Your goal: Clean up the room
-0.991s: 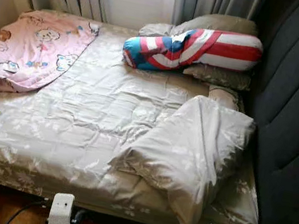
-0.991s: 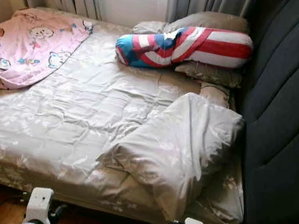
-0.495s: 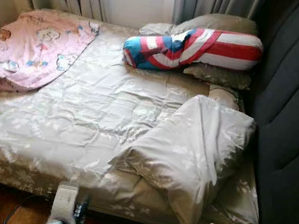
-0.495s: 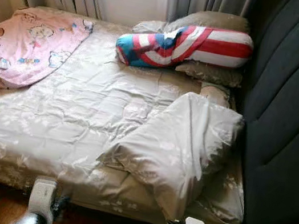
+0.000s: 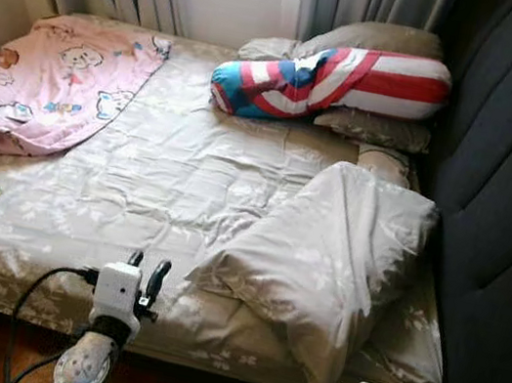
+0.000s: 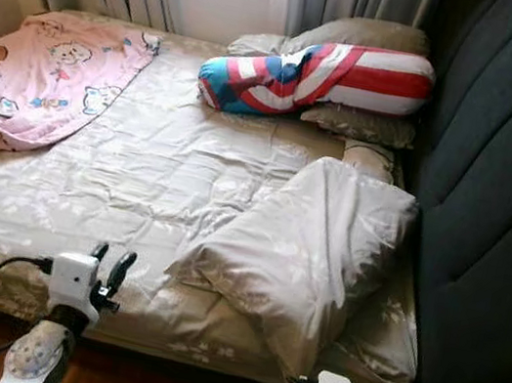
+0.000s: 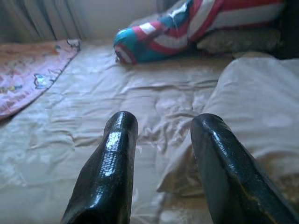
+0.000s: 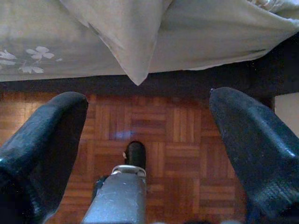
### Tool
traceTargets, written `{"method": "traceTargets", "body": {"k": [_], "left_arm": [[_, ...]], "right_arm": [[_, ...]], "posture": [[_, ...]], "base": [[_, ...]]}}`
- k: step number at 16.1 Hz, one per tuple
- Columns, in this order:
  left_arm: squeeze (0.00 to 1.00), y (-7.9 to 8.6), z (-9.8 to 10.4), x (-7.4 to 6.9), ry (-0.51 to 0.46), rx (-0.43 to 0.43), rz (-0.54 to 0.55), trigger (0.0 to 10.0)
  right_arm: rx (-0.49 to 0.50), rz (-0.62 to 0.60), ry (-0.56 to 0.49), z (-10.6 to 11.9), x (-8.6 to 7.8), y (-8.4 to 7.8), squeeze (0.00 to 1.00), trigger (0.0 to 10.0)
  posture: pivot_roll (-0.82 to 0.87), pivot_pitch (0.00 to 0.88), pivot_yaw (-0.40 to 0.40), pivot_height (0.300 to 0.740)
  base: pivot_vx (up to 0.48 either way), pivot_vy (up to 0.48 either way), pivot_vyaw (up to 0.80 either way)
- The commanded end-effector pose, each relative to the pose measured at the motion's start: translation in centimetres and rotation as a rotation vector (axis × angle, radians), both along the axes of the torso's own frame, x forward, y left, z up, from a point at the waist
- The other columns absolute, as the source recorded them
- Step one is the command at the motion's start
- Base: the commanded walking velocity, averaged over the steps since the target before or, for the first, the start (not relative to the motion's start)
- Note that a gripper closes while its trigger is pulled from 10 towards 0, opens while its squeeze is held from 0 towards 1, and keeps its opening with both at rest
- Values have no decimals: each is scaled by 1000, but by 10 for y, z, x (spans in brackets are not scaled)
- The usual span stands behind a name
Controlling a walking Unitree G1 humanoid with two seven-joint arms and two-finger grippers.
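Beige leaf-print pillow [image 5: 189, 180], pink cartoon-print blanket [image 5: 46, 85], red-white-blue striped bolster [image 5: 335, 81], dark grey headboard [image 5: 508, 196].

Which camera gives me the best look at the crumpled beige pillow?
The left eye view: the whole crumpled beige pillow shows, lying by the dark headboard. The right eye view matches it. The left wrist view catches its blurred edge beyond the left gripper; the right wrist view shows its hanging tip.

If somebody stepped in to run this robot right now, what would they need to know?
Left gripper: open, empty, raised over the near edge of the beige floral bed cover.
Right gripper: open, empty, low, pointing at the wooden parquet floor.
Bed: crumpled beige pillow lying on the right, pink cartoon blanket rumpled on the left, red, white and blue striped bolster on the pillows.
Done: nothing visibly tidied.
Left: likely straightening the bedding.
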State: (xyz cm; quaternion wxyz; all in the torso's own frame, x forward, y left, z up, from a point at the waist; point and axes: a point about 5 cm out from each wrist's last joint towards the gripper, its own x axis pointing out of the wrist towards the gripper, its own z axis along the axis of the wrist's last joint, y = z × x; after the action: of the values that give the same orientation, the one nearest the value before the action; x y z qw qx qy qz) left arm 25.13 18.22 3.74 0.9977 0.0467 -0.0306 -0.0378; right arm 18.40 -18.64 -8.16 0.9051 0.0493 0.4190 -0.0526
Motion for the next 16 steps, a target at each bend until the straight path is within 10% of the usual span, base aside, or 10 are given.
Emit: {"method": "traceTargets", "body": {"k": [1, 6, 16], "left_arm": [[0, 0, 0, -2, 10, -10, 8, 10000], [0, -1, -2, 2, 68, -45, -3, 10000], [0, 24, -94, -43, 707, -62, 136, 10000]], "right_arm": [[2, 1, 0, 0, 0, 1, 0, 10000], [-4, 7, 8, -1, -2, 1, 0, 10000], [-6, 0, 16, -2, -3, 1, 0, 10000]], "posture": [[11, 17, -22, 740], [8, 0, -14, 740], [1, 18, -15, 740]], "base": [[0, 0, 0], [0, 0, 0], [0, 0, 0]]}}
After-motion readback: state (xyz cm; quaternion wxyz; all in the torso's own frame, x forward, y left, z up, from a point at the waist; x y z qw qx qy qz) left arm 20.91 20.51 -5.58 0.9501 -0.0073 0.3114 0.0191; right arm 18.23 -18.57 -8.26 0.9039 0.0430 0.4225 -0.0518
